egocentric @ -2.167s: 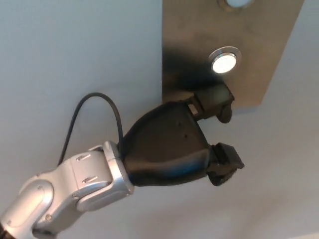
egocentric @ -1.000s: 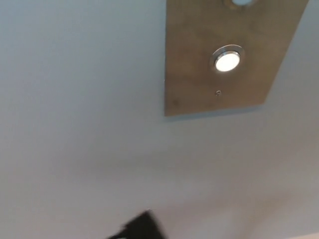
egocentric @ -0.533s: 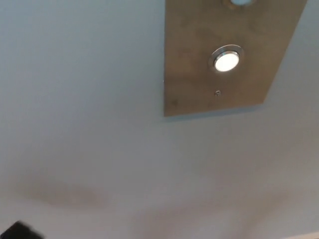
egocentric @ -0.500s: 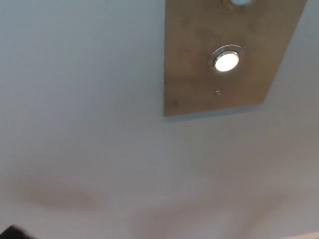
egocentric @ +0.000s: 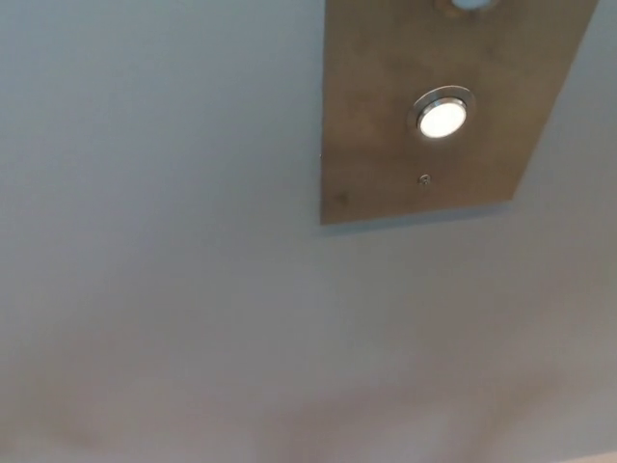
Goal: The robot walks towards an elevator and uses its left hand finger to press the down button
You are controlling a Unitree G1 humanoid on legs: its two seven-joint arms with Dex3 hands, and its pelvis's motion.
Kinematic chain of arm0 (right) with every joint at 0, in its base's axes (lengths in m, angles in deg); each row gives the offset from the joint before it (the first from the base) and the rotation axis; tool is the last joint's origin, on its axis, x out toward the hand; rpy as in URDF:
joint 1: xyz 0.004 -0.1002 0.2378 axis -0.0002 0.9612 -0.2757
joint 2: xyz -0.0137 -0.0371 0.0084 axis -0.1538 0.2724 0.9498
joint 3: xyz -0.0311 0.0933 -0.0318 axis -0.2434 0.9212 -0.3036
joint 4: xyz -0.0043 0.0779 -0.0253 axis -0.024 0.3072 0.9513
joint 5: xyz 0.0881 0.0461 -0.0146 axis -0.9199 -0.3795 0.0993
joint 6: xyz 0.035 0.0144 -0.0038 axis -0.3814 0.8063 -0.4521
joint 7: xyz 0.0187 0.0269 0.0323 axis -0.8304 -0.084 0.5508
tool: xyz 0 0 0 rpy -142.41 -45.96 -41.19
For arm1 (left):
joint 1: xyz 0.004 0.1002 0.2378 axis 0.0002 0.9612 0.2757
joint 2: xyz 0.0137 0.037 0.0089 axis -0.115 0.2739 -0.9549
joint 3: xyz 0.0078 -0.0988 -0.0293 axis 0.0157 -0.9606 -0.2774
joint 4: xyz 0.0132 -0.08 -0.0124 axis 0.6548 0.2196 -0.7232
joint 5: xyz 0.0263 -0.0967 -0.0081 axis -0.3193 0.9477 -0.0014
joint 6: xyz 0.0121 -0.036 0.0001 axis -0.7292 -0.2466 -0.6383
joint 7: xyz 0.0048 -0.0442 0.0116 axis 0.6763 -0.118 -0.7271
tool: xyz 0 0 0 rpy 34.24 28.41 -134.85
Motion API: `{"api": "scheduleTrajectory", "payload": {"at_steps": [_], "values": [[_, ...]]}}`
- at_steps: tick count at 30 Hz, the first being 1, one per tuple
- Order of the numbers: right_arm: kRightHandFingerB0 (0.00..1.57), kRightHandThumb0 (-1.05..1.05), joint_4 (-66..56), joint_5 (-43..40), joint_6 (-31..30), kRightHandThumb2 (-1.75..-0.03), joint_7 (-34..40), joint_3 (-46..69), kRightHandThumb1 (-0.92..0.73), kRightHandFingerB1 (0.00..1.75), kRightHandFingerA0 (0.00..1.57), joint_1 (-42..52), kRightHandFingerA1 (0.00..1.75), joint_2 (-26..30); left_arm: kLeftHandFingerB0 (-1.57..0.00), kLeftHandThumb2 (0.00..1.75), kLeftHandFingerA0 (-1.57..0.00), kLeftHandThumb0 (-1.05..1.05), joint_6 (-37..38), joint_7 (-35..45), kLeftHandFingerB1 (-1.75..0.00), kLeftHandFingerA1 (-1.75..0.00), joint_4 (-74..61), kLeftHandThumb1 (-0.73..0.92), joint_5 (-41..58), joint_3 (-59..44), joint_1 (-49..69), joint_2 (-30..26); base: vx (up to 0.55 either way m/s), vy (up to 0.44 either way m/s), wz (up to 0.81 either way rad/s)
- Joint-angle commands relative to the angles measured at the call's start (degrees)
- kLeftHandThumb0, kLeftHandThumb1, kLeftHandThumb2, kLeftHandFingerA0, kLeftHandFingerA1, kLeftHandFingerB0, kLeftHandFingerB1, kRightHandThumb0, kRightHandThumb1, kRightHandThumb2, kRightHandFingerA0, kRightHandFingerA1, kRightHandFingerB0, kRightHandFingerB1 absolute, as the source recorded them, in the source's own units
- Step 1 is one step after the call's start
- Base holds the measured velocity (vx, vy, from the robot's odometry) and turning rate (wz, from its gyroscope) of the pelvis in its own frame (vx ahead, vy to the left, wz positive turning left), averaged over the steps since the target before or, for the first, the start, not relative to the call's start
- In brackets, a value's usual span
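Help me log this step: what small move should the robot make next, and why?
Probably a small step back from the wall to wait. The lower button on the metal panel glows, and neither hand shows in the head view, so the press looks done and nothing calls for a reach.

No part of the robot's body shows in the head view; the left hand is not in view; the right hand is not in view; so its colours, shapes, cables, screws and markings cannot be told from here.
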Motion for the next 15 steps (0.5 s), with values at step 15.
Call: {"api": "scheduleTrajectory", "payload": {"at_steps": [15], "values": [[0.45,-0.45,1.84,0.97,-3.84,-0.58,2.44,0.20,-0.57,0.34,0.43,-3.00,0.40,3.02,-0.54,0.60,-0.64,-0.51,-18.15,13.84,-0.44,-0.60,29.48,0.66,20.61,-10.81,-13.84,16.10,0.00,0.000,0.00]]}}
